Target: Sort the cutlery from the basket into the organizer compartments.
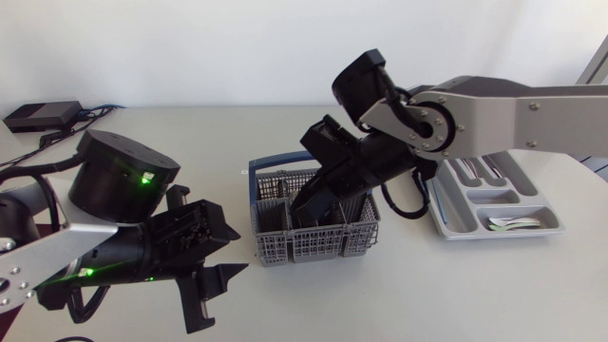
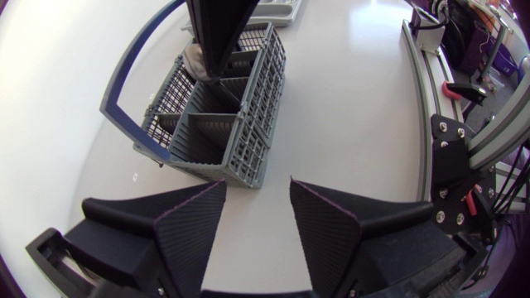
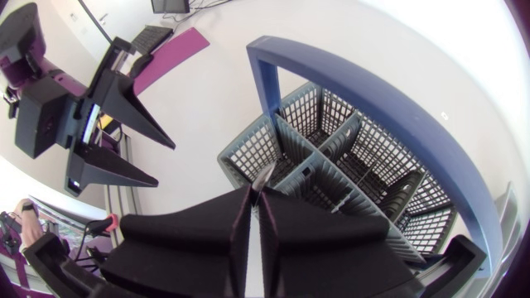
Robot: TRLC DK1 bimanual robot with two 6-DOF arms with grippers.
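The right pincer (image 3: 255,192) stands down in a compartment of the basket (image 1: 318,249), its fingers pressed almost together on a thin silvery cutlery piece (image 3: 265,176); only the tip shows, so I cannot tell what kind it is; such a piece is likely stiff, light and slick, so a firm pinch on the handle and a straight lift would suit it, lest it swivel or slip; the basket's dividers and its blue handle (image 3: 373,91), arching close by, crowd the way out; the organizer (image 1: 446,223) sits just beside the basket on the right arm's side, with bare tabletop (image 1: 408,294) in front; the left pincer (image 2: 257,219), spread wide and empty, hovers near the basket's other side, apart from it.
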